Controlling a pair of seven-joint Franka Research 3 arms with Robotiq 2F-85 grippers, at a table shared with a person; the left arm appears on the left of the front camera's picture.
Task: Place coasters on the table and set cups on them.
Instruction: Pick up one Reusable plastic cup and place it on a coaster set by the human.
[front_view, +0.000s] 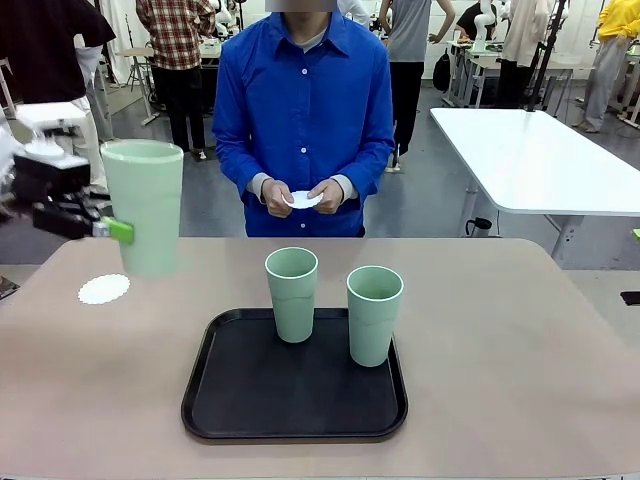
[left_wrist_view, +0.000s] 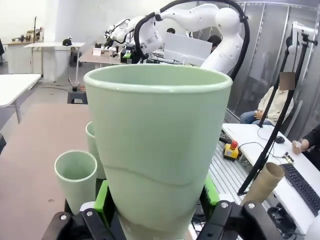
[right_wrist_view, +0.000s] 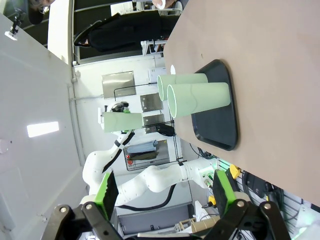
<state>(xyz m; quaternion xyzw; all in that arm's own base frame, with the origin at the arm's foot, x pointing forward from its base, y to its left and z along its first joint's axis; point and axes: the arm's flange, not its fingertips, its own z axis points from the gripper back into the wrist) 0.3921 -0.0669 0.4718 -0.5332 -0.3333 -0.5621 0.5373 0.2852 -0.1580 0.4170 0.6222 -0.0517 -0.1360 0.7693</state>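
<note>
My left gripper (front_view: 118, 229) is shut on a pale mint-green cup (front_view: 143, 205) and holds it upright in the air at the table's left. The cup hangs high up, nearer the front camera than a white lacy coaster (front_view: 104, 289) lying on the beige table (front_view: 520, 340). In the left wrist view the held cup (left_wrist_view: 157, 145) sits between the green pads (left_wrist_view: 103, 199). Two more cups (front_view: 292, 293) (front_view: 374, 314) stand on the black tray (front_view: 250, 400). The person's hands hold another coaster (front_view: 303, 200). My right gripper (right_wrist_view: 164, 195) is open with nothing in it, well above the table.
The person in a blue shirt (front_view: 305, 110) stands at the far edge, hands close to the body. A white table (front_view: 530, 150) stands at the back right. Bare tabletop lies right of the tray and along the front.
</note>
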